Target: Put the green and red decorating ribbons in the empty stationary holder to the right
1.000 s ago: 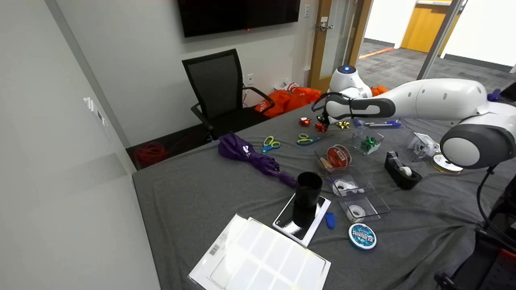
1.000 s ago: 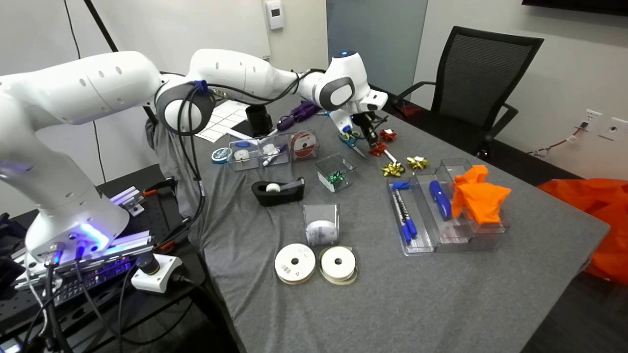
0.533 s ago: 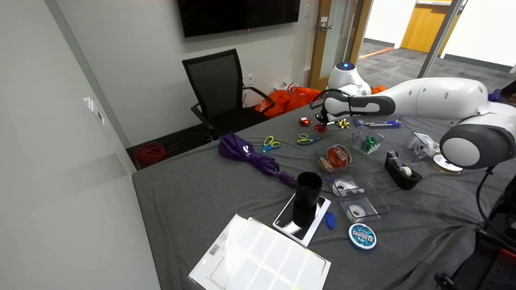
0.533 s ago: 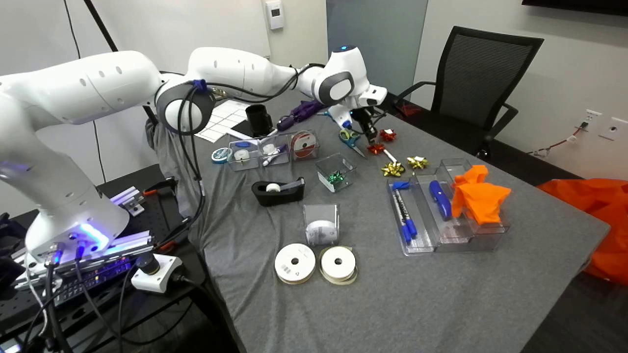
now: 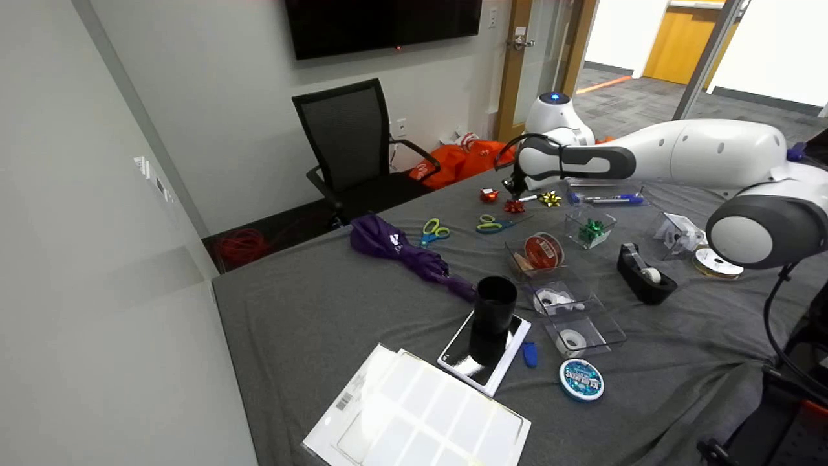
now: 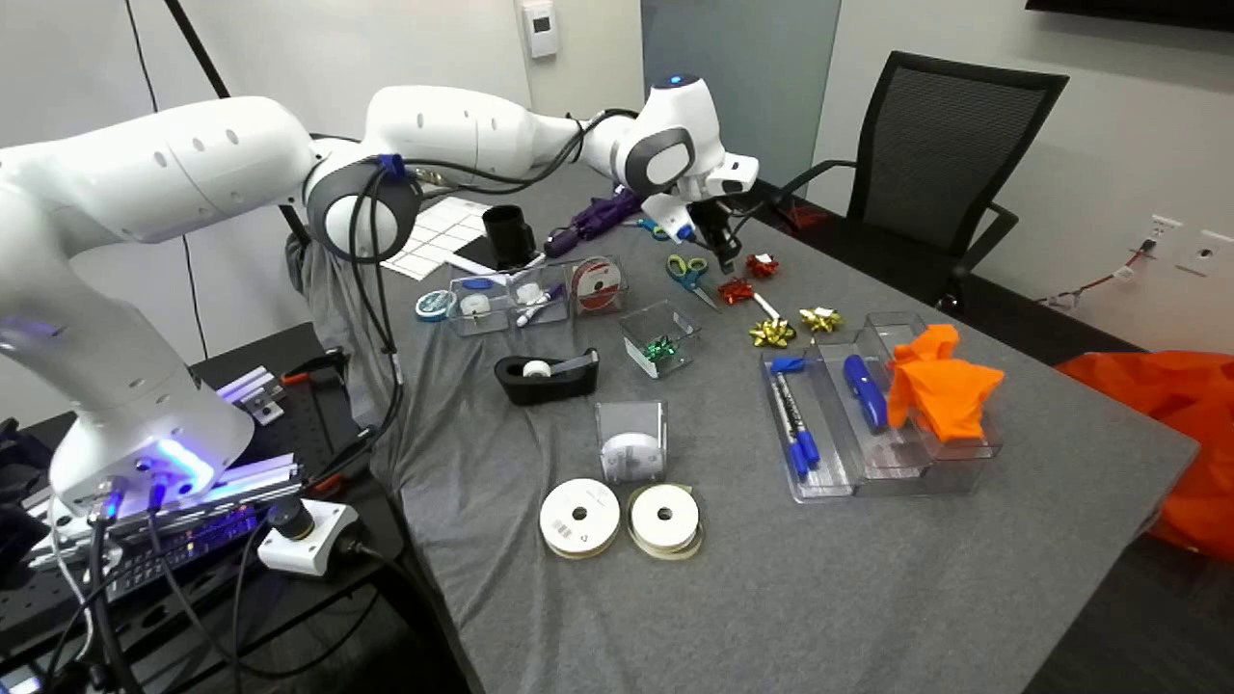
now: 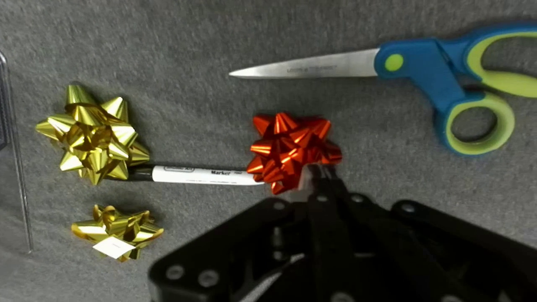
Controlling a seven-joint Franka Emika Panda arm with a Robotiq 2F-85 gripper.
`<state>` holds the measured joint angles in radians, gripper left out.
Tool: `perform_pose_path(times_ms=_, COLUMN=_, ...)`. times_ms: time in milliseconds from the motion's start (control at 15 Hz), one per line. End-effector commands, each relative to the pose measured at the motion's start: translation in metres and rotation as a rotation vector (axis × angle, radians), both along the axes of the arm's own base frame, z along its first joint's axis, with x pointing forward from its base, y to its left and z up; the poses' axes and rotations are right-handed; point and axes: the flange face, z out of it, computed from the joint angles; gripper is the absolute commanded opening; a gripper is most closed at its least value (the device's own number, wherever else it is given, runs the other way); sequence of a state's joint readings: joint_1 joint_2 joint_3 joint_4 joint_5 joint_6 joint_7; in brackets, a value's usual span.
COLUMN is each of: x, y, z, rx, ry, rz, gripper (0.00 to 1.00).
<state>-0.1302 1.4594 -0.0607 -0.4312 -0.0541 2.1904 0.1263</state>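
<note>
In an exterior view, near the middle, here's the green bow (image 6: 660,349) sitting inside the clear box (image 6: 686,344), well apart from the fingers. Next along, a pair of scissors (image 6: 686,272) on the grey cloth (image 6: 868,598). Now the gripper (image 7: 320,170): fingers together, pointing down! And there's the red bow (image 6: 736,290), on the cloth just below the tips, a sliver of gap showing; in the wrist view the tips overlap its edge. A touch further right, the second red bow (image 6: 762,265), near the fingers, also on the cloth. A white marker (image 6: 765,306) runs from the first red bow to a gold bow (image 6: 772,333), another gold bow (image 6: 820,318) just beside. Furthest right, a clear tray (image 6: 935,472) with blue-capped pens (image 6: 796,424).
</note>
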Motion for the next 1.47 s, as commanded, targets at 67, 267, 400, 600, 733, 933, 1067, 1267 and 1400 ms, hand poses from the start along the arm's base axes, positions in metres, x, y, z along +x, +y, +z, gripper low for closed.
perform_pose_path(times_ms=67, x=-0.001, y=-0.006, z=0.011, rx=0.019, ry=0.026, rz=0.042, gripper=0.33)
perform_pose_path(times_ms=267, x=-0.002, y=-0.013, z=0.018, rx=0.025, ry=0.024, rz=0.015, gripper=0.54)
perform_pose_path(times_ms=400, x=-0.003, y=-0.022, z=0.022, rx=0.021, ry=0.032, rz=-0.015, gripper=0.68)
perform_pose_path(times_ms=600, x=-0.003, y=-0.021, z=0.013, rx=0.003, ry=0.014, rz=-0.017, gripper=0.63)
perform_pose_path(times_ms=733, x=-0.003, y=-0.025, z=0.016, rx=0.004, ry=0.016, rz=-0.023, gripper=0.75)
perform_pose_path(times_ms=933, x=-0.003, y=-0.025, z=0.018, rx=0.004, ry=0.015, rz=-0.024, gripper=0.94)
perform_pose_path(times_ms=1067, x=-0.004, y=-0.027, z=0.012, rx=0.018, ry=0.013, rz=-0.021, gripper=0.99)
perform_pose_path(times_ms=1267, x=-0.007, y=-0.032, z=0.002, rx=0.044, ry=0.022, rz=-0.019, gripper=1.00)
perform_pose_path(times_ms=1400, x=-0.009, y=-0.034, z=-0.005, rx=0.067, ry=0.024, rz=-0.020, gripper=1.00)
